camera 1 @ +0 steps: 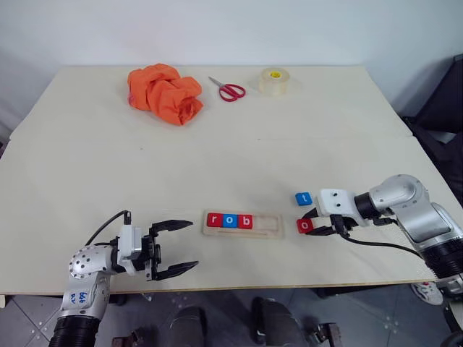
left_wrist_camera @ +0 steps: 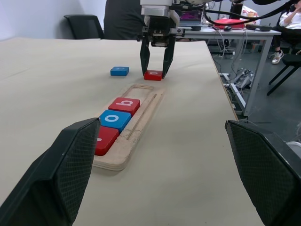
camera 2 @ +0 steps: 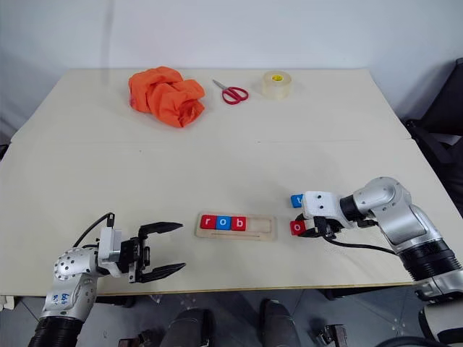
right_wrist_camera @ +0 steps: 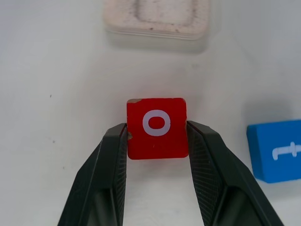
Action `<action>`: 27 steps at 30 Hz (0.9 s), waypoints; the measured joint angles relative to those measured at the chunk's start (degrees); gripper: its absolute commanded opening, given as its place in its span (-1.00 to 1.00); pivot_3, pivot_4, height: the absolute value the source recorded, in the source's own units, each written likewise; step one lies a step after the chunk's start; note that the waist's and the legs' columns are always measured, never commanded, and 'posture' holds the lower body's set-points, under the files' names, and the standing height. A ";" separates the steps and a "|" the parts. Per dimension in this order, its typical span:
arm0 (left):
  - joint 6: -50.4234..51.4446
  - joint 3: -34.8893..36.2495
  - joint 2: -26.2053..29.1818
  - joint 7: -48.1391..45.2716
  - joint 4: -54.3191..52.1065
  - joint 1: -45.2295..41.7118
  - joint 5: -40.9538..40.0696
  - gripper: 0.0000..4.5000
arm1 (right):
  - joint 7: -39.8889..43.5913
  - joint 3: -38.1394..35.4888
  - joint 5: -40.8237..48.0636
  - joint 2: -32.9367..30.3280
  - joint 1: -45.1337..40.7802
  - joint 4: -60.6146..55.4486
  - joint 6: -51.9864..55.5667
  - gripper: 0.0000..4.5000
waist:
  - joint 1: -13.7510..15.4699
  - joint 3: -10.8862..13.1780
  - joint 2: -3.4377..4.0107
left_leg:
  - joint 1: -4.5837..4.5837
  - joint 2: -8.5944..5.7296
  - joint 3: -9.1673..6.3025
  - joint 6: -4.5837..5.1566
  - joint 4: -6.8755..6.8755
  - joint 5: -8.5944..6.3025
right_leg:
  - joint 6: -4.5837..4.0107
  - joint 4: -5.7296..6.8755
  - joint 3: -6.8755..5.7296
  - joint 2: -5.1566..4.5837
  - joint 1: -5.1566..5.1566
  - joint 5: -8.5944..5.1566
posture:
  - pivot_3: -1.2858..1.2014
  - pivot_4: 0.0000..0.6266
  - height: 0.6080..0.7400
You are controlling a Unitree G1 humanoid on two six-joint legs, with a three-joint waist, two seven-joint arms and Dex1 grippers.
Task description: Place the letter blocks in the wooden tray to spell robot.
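Holding three blocks (camera 1: pixel 229 220), tray (camera 1: pixel 269 225), two blocks (camera 1: pixel 304 212) loose

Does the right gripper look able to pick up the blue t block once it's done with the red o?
Probably yes. The blue t block lies flat on bare table right beside the right gripper, apart from the red o block its fingers now pinch, with nothing on or against it.

The pale beige tabletop (camera 1: pixel 217 159) carries a crumpled orange cloth (camera 1: pixel 165 93), red-handled scissors (camera 1: pixel 228 90) and a clear tape roll (camera 1: pixel 274 81) at its far side; nearer lie a long pale-wood tray (camera 1: pixel 243 224), a red "o" tile (camera 1: pixel 304 226) and a blue "t" tile (camera 1: pixel 303 198).
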 measured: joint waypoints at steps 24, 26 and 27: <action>-1.21 1.13 3.76 -9.42 11.28 -9.68 -0.06 1.00 | -17.38 7.76 5.31 9.33 -7.59 -26.40 40.26 -0.35 | -0.09 0.01 0.02 | -0.34 0.00 0.05 0.01 -0.02 0.00 | -0.08 0.17 0.02 0.01 -0.42 -0.04 | 0.03 -0.52 1.00; -1.22 1.67 4.20 -9.41 11.17 -8.99 -0.06 1.00 | -17.65 8.36 5.04 10.06 -8.13 -25.75 40.51 -0.35 | -0.08 0.01 0.02 | -0.34 0.00 0.05 0.01 -0.02 0.00 | -0.08 0.17 0.02 0.00 -0.42 -0.04 | 0.03 -0.52 1.00; -1.22 1.90 4.40 -9.39 10.96 -8.44 -0.06 1.00 | -17.70 8.68 4.94 10.13 -8.28 -25.35 40.62 -0.35 | -0.09 0.01 0.02 | -0.34 0.00 0.05 0.01 -0.02 0.00 | -0.08 0.16 0.02 0.00 -0.42 -0.04 | 0.03 -0.52 1.00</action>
